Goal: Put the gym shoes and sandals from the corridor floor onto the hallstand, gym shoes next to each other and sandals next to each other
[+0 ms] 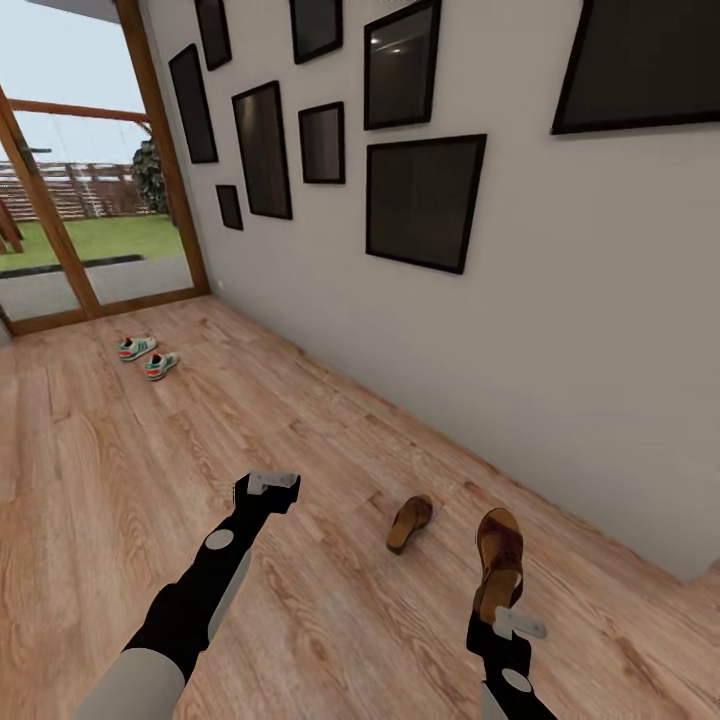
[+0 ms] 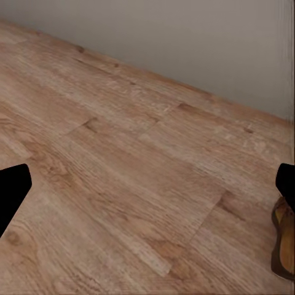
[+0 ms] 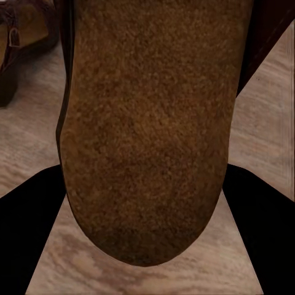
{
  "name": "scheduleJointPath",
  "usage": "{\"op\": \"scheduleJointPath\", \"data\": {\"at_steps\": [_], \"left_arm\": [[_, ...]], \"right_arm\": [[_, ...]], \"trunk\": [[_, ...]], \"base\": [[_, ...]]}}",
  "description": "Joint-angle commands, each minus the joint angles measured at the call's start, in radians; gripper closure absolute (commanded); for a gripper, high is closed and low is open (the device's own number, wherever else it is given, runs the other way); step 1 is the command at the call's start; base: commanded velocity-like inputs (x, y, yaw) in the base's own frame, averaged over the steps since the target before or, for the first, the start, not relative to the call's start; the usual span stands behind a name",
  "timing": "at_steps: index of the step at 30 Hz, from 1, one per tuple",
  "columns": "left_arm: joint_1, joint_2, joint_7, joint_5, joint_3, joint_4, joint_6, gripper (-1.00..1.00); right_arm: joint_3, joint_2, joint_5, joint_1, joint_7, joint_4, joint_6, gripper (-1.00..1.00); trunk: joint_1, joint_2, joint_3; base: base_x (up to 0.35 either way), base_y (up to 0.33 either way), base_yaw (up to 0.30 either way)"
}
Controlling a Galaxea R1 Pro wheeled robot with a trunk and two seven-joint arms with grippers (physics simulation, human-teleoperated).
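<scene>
Here, my right end effector [image 1: 503, 612] at lower right of the head view grips the heel of a dark brown leather sandal [image 1: 499, 558]; its tan suede insole [image 3: 144, 123] blocks my wrist camera. The second brown sandal [image 1: 409, 522] lies tilted just left, partly cropped elsewhere. My left end effector [image 1: 270, 488] hangs open over bare light wood-plank floor [image 1: 120, 460]. Two white green-striped sneakers [image 1: 147, 357] sit far off, upper left; no lettering readable.
</scene>
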Motion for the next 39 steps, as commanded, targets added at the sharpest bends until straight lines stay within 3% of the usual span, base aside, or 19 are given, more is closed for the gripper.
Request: {"op": "scheduleJointPath", "data": {"at_steps": [1, 21, 39], "left_arm": [[0.000, 0.000, -0.001, 0.000, 0.000, -0.002, 0.005, -1.00], [0.000, 0.000, -0.001, 0.000, 0.000, -0.002, 0.005, -1.00], [0.000, 0.000, -0.001, 0.001, 0.000, -0.003, 0.005, -1.00]], "right_arm": [[-0.003, 0.001, -0.008, -0.001, 0.003, 0.001, -0.006, 1.00], [-0.003, 0.001, -0.008, -0.001, 0.002, 0.001, -0.006, 1.00], [-0.003, 0.001, -0.009, -0.001, 0.002, 0.002, -0.006, 1.00]], "trunk": [[0.000, 0.000, 0.000], [0.000, 0.000, 0.025], [0.000, 0.000, 0.042]], "base": [[0.000, 0.000, -0.221], [0.028, 0.005, -0.221], [0.096, 0.139, -0.180]]}}
